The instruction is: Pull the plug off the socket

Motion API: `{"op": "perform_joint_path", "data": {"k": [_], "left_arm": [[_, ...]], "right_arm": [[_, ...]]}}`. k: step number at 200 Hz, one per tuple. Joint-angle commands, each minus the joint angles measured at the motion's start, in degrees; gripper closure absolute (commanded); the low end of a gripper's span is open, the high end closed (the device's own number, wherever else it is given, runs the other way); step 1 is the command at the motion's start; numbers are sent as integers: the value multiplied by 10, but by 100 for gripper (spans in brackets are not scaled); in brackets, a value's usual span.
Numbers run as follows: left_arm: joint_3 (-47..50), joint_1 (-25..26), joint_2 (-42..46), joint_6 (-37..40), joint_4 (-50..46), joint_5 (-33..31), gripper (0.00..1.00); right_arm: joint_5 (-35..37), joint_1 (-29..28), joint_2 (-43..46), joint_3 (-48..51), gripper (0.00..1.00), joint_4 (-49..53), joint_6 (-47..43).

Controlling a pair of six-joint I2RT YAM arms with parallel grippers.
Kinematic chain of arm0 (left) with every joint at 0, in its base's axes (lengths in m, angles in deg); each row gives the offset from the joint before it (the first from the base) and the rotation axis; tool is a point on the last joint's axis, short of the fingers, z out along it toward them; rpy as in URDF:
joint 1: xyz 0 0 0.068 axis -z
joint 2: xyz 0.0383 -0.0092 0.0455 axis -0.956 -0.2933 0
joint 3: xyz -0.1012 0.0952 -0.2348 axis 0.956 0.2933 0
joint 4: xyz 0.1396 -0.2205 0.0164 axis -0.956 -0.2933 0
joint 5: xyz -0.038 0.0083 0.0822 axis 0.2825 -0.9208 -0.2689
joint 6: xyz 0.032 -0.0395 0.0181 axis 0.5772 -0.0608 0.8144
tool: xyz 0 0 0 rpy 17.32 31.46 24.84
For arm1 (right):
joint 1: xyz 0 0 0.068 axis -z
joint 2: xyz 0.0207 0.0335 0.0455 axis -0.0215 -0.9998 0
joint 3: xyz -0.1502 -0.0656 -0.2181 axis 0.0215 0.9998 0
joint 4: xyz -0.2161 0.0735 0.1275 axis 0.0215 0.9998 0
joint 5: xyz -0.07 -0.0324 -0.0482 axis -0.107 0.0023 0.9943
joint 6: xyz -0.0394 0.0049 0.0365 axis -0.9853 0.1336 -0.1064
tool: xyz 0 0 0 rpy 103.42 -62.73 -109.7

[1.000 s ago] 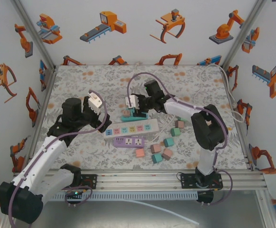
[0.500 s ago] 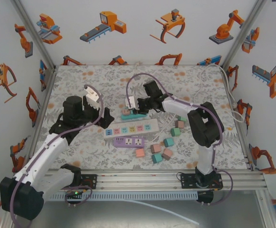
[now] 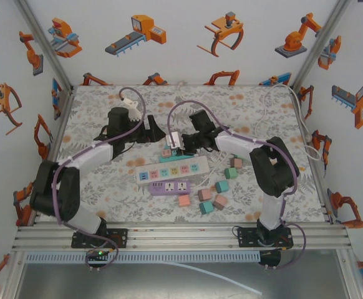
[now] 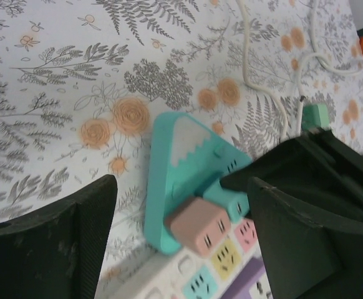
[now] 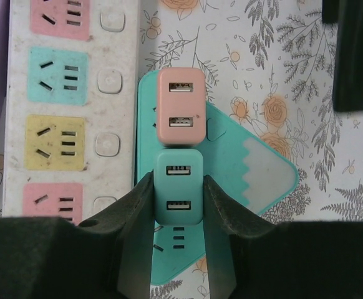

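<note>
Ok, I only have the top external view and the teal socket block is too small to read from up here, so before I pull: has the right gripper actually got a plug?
Observer: Yes. In the right wrist view the right gripper is shut on the teal plug, one finger on each side.
Operator: Anything else plugged in there?
Observer: A pink plug sits in the same teal socket block, right beside the teal one, on the side away from the fingers.
Operator: Is the left gripper bracing the block?
Observer: No. In the left wrist view the left gripper is open, with its fingers wide apart and not closed on the block.
</note>
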Motion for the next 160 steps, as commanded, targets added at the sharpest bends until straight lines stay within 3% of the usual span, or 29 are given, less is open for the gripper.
{"op": "perform_joint_path", "data": {"k": [1, 70, 160], "left_arm": [[-22, 12, -52, -43, 70, 26, 23], [-10, 32, -131, -31, 76, 11, 40], [-12, 33, -158, 27, -40, 7, 43]], "right_arm": [[-26, -9, 20, 2, 80, -1, -8], [-12, -9, 15, 2, 80, 3, -6], [-1, -9, 16, -16, 80, 0, -1]]}}
